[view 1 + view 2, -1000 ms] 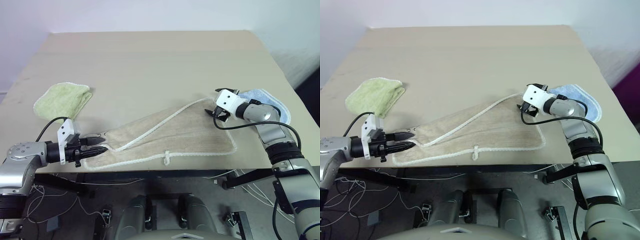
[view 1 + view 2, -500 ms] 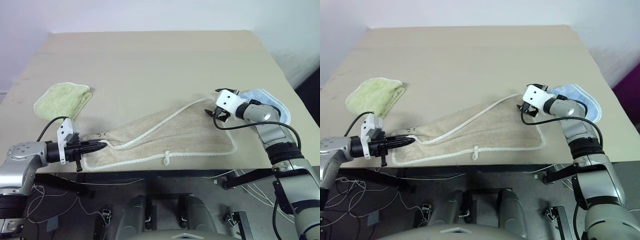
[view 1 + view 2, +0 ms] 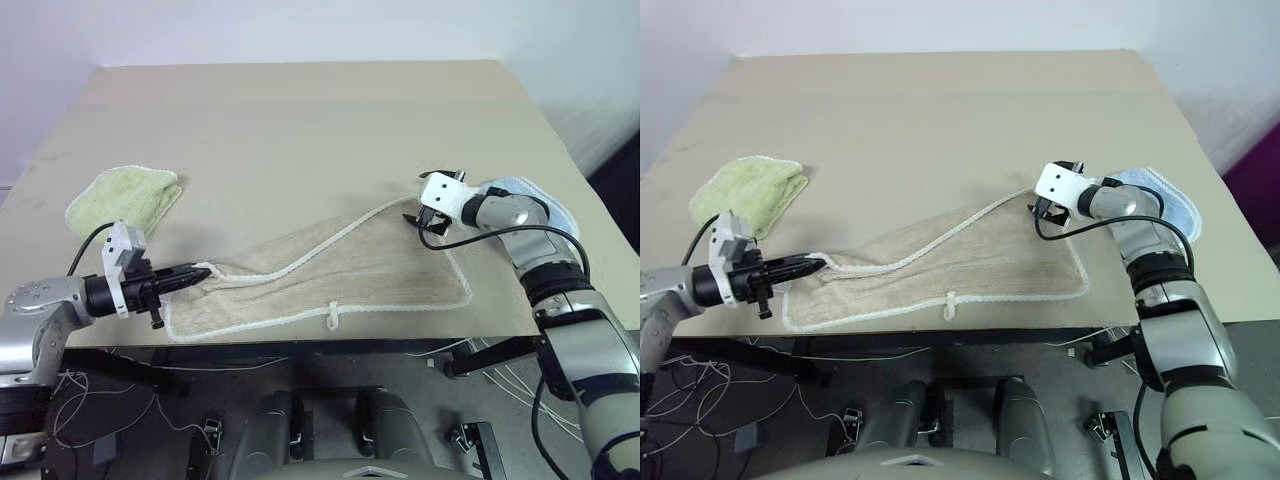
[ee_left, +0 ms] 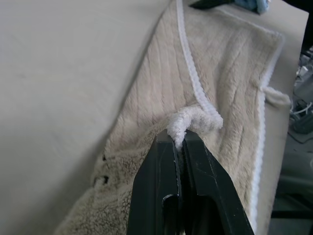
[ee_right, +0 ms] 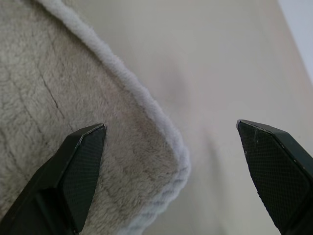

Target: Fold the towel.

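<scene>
While left claw (image 4: 178, 142) pinches towel (image 3: 340, 270) corded edge, right claw (image 5: 171, 147) gapes wide over far corner.

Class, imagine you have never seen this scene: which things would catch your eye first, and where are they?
The big beige towel sprawls along the table's near edge, its white-corded corner pinched in the shut left pincer. The right pincer hangs wide open over the towel's far corner. A small green cloth lies at the table's left side, and a blue one behind the right arm.
</scene>
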Robot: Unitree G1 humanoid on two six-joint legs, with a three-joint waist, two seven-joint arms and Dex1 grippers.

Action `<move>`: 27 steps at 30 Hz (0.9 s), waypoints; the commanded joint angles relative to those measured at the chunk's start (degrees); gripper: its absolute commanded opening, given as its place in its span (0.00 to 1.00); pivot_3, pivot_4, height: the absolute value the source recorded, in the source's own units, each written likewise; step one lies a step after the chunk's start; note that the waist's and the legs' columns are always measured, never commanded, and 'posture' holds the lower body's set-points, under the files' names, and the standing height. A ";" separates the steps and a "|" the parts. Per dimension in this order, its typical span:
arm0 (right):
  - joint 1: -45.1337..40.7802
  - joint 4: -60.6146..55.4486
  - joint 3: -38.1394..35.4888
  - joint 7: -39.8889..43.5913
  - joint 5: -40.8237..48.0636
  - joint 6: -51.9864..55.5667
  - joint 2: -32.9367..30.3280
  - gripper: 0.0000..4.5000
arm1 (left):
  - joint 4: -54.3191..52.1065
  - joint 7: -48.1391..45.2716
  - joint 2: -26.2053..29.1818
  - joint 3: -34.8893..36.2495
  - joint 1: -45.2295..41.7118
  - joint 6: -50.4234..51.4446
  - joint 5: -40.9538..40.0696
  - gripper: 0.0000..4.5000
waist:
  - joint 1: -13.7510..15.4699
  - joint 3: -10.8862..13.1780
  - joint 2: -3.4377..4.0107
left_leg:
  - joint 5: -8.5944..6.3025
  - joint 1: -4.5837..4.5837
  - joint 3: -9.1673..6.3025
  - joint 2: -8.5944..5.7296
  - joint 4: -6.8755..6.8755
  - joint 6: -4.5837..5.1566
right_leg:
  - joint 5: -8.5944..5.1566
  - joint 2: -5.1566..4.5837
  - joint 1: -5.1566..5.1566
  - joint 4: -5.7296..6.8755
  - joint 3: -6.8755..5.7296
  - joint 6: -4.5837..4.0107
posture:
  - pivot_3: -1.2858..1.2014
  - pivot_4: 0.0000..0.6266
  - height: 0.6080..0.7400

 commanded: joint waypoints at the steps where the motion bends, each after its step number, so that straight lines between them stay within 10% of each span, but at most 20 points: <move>1: -3.57 3.69 0.38 -1.07 -1.24 -2.60 0.43 1.00 | -2.12 -0.63 1.22 -0.57 0.73 -1.40 1.55 0.01 | 0.05 0.00 0.00 | 0.00 0.00 -0.01 0.00 0.00 0.00 | 0.00 0.00 0.01 0.00 0.00 0.00 | 0.52 0.24 0.71; 7: -7.13 10.65 1.54 -0.74 -2.83 -4.63 1.83 0.88 | -2.53 -1.27 1.64 -1.29 2.19 -2.15 2.78 0.00 | -0.01 0.00 0.00 | 0.00 0.00 -0.01 -0.01 0.01 -0.01 | 0.00 0.00 0.00 0.00 0.00 -0.01 | 0.52 0.24 0.71; 18: -7.05 11.92 1.45 2.34 -2.73 -6.26 2.30 0.03 | -2.38 -1.04 1.15 -0.88 3.12 -3.25 3.90 0.00 | -0.03 0.00 0.00 | 0.00 0.00 0.00 -0.01 0.01 -0.01 | 0.00 -0.01 0.00 0.01 0.00 0.00 | 0.52 0.24 0.71; 27: -6.75 5.14 -1.35 2.57 -0.59 -6.09 -1.20 0.01 | 1.94 4.04 -2.22 1.10 -2.65 -5.96 3.83 0.00 | 0.26 0.01 0.03 | 0.00 0.00 -0.01 -0.02 0.01 -0.01 | 0.00 -0.03 0.00 0.02 0.00 0.00 | 0.52 0.24 0.71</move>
